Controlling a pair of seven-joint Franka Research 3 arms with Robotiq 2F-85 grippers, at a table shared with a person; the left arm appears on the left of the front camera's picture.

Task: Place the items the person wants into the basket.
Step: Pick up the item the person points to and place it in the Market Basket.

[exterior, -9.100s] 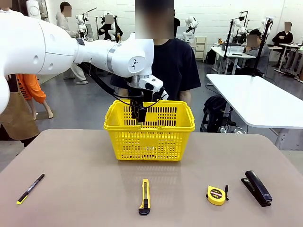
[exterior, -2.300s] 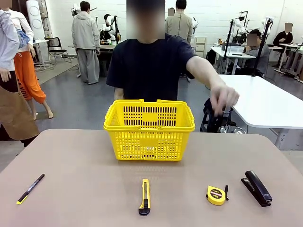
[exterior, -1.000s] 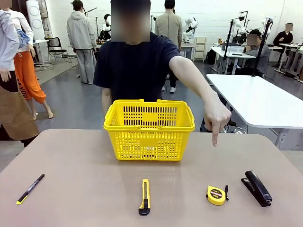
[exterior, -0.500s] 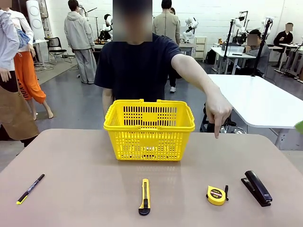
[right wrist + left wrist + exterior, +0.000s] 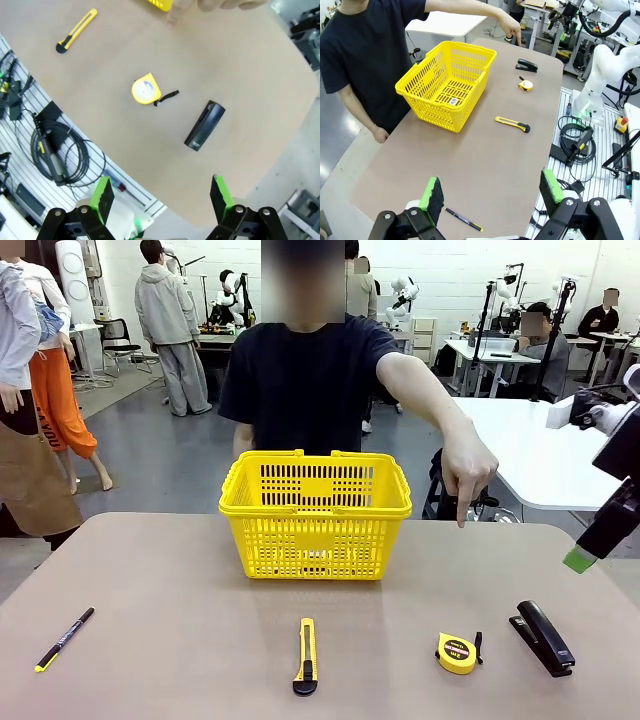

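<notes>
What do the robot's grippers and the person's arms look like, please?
The left gripper and the right gripper are alike: black, jointed fingers ending in bright green pads. The person wears a plain dark navy T-shirt whose short sleeves leave the forearms bare.

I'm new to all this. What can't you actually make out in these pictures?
- Basket contents: front view, its slotted wall hides the floor; left wrist view, a pale speck inside is too small to name.
- Person's hand: right wrist view, cut by the top edge and blurred, so its exact target is unsure.
- Tape measure print: too small in the front view, blurred in the right wrist view.
</notes>
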